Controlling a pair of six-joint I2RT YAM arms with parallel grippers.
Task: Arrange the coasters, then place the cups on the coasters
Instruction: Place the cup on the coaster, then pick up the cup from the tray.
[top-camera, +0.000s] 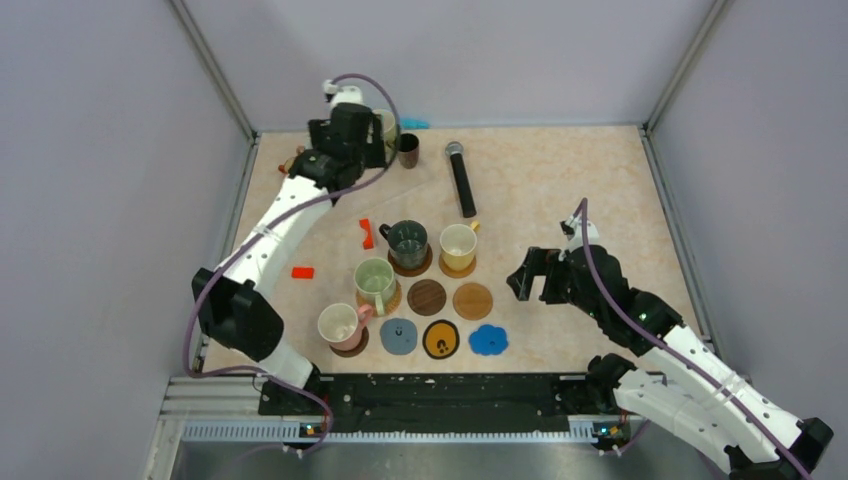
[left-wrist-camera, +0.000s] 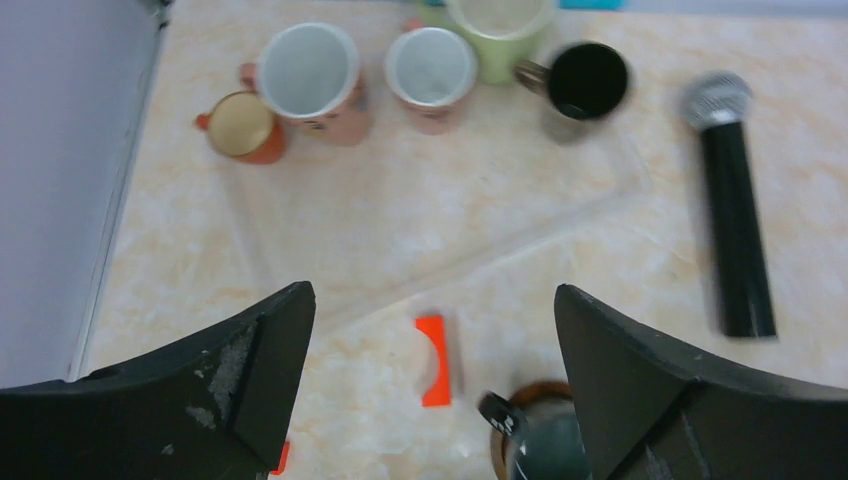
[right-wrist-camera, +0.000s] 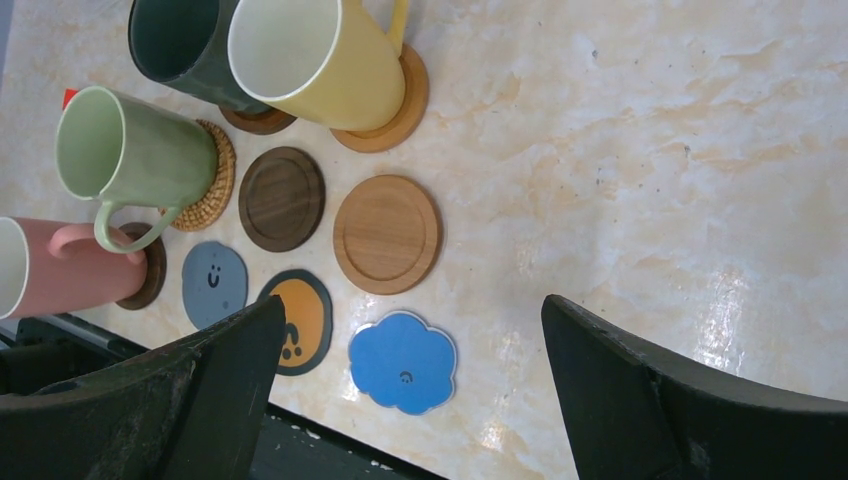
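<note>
Nine coasters lie in a bunch in the middle of the table (top-camera: 570, 190), close to its front edge. The grey-blue coaster (right-wrist-camera: 214, 283) has a tiny smiling face drawn on it. The blue cloud-shaped coaster (right-wrist-camera: 403, 362) has a tiny face too. The black-and-yellow coaster (right-wrist-camera: 300, 320) has dark marks too small to read. These three lie in a row nearest the front edge. Just behind them lie the dark wood coaster (right-wrist-camera: 281, 198) and the light wood coaster (right-wrist-camera: 387, 233), both bare. Four cups each stand on a coaster: the pink cup (top-camera: 340, 325), the pale green cup (top-camera: 374, 282) on a woven coaster (right-wrist-camera: 218, 170), the dark green cup (top-camera: 408, 240) and the yellow cup (top-camera: 458, 244). By the far edge, on the bare table, stand the small orange cup (left-wrist-camera: 240, 126), the tall pinkish cup (left-wrist-camera: 310, 75), the smaller pinkish cup (left-wrist-camera: 432, 65), the big light green cup (left-wrist-camera: 498, 30) and the black cup (left-wrist-camera: 585, 82). All of these are empty inside. A black microphone (left-wrist-camera: 735, 220) lies to their right. A red piece (left-wrist-camera: 435, 358) lies between the two bunches. The left gripper (left-wrist-camera: 432, 295) hangs above the far left part of the table, fingers spread wide, holding nothing. The right gripper (right-wrist-camera: 412, 305) hangs over the wide marble-look stretch right of the coasters, fingers wide apart, holding nothing.
</note>
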